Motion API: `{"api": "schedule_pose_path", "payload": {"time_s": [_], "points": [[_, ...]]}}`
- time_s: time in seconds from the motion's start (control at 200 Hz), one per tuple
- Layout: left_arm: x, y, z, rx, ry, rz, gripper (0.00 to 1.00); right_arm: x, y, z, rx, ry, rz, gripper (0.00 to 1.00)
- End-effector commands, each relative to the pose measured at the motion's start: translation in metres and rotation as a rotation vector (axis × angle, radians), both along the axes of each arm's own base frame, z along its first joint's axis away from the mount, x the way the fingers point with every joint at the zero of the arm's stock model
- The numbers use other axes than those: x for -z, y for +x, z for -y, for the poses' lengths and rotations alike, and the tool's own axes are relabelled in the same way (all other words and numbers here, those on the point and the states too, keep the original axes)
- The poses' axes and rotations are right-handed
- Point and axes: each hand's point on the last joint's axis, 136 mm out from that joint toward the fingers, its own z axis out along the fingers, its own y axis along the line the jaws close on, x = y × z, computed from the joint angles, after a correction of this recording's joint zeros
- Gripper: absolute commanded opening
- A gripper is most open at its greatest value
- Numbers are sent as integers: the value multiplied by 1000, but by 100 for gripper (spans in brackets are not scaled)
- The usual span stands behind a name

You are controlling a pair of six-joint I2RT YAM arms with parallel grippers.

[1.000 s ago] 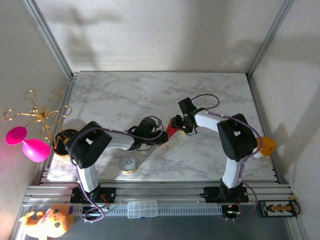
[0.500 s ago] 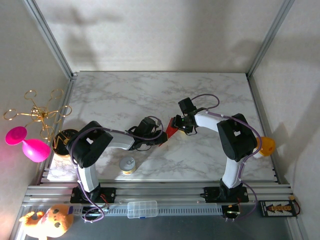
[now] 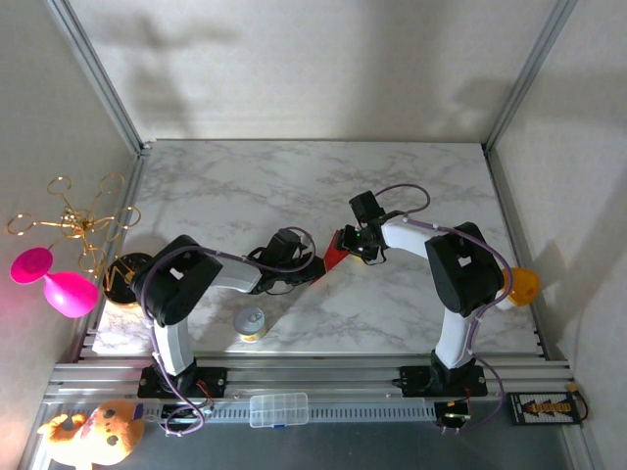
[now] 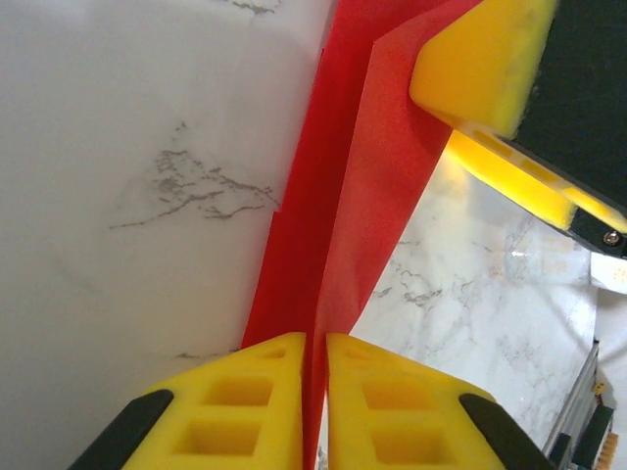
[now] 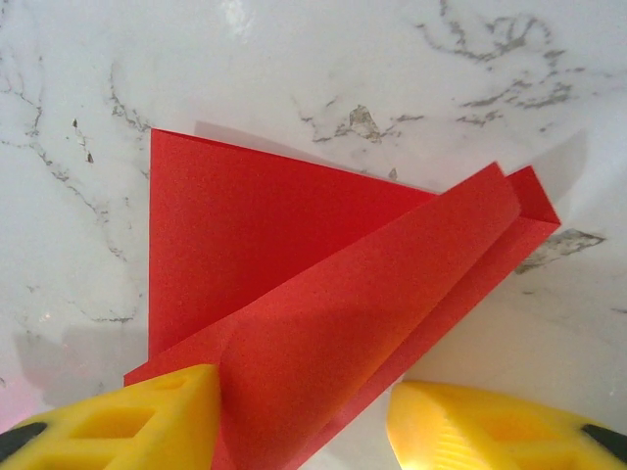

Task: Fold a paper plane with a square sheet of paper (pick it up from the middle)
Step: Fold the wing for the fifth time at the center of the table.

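Marble table (image 3: 245, 186); left hand (image 4: 314, 345) pinches red paper (image 5: 294, 284); right hand (image 5: 304, 388) seemingly open.

Robotics lab test cell: a marble-patterned table (image 3: 245, 176) enclosed by plain white panels (image 3: 313, 59) on aluminium frame posts (image 3: 98, 73). A left arm (image 3: 176, 294) and right arm (image 3: 460, 274) are bolted to a slotted metal rail (image 3: 313, 377) along its near edge, with a bare circuit board (image 3: 547, 406) at the near right corner.

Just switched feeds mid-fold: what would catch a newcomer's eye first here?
The red paper sheet, creased into a pointed shape, sits at the marble table's middle. The left gripper is shut on one edge; the right gripper stands open astride the other end. A bright pink balloon-like toy sits off the table's left side.
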Motion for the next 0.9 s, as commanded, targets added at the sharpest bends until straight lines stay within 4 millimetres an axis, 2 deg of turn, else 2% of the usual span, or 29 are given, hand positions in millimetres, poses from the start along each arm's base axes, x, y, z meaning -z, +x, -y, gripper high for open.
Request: {"api": "schedule_pose_path", "payload": {"time_s": [0.0, 0.18, 0.27, 0.371, 0.446, 0.611, 0.891], "points": [[15, -6, -6, -17, -8, -64, 12, 78, -33, 28, -9, -150, -147, 54], [15, -7, -6, -28, -45, -87, 11, 69, -27, 20, -26, -112, -119, 54], [15, -7, -7, -37, -73, -98, 10, 53, -18, 11, -64, -62, -67, 57], [16, -8, -8, -50, -110, -118, 9, 32, -12, 0, -123, 0, 10, 64], [16, -8, -8, -58, -131, -128, 9, 24, -12, -4, -166, 25, 48, 67], [17, -7, -9, -64, -136, -134, 9, 31, -21, -1, -225, 3, 44, 67], [18, -6, -11, -70, -131, -137, 10, 54, -23, 18, -175, -112, -22, 61]]}}
